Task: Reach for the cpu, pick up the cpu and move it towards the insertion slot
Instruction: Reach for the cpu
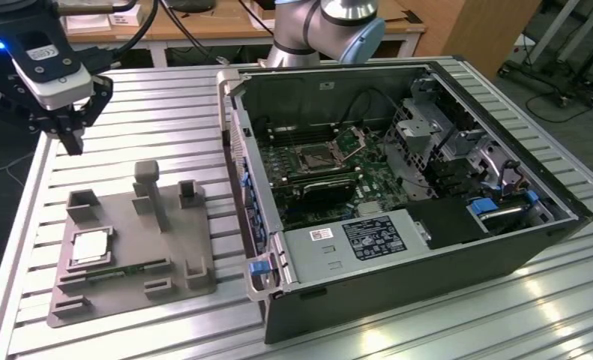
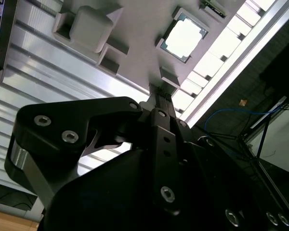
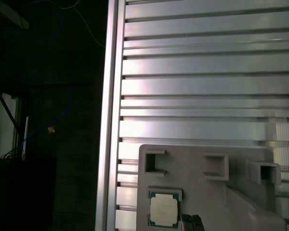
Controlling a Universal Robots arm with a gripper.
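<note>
On the tray (image 1: 126, 221), the cpu (image 1: 89, 246) lies in a recess near its edge on the exterior view's left, 1 memory stick (image 1: 114, 273) just in front. We see the computer case (image 1: 406, 187) just beside the tray on the exterior view's right, the insertion slot (image 1: 316, 157) inside it. The gripper (image 1: 71, 142) hangs over the tray, above the table (image 1: 156, 101).
</note>
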